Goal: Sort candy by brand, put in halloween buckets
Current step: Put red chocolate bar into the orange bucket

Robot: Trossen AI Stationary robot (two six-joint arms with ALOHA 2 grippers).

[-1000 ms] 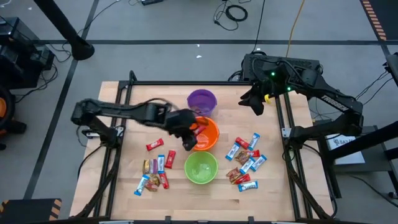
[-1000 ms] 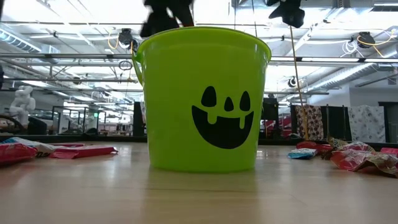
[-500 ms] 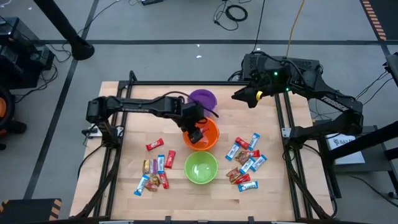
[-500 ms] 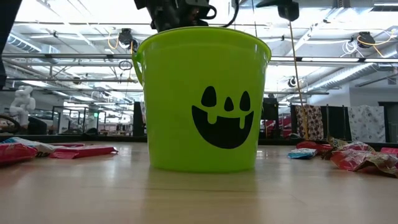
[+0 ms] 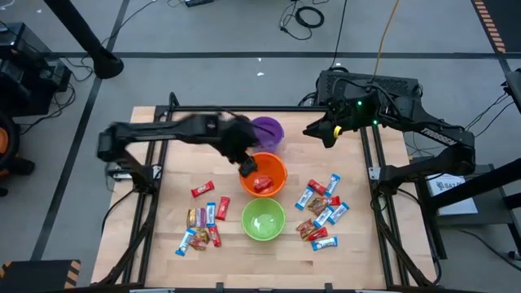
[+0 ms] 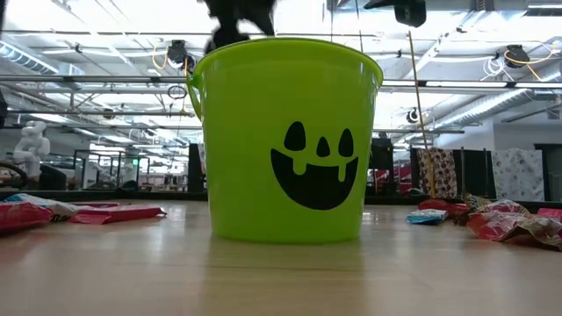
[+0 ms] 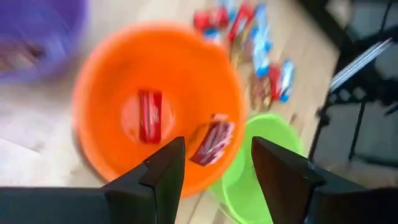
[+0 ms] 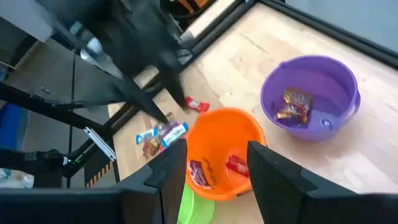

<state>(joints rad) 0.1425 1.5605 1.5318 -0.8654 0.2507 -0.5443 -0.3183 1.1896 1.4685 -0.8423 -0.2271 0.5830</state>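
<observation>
Left gripper [image 7: 212, 163] is hovering over the orange bucket [image 5: 277, 167], jaws spread, empty; two red bars [image 7: 150, 116] are lying inside. Right gripper [image 8: 211, 163] is waiting spread, far right. Next: fetching from near-left pile [image 5: 203, 221].

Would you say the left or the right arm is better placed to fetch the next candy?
Probably left: the left gripper, open and empty, sits at the orange bucket; the right gripper waits beyond the candy.
</observation>
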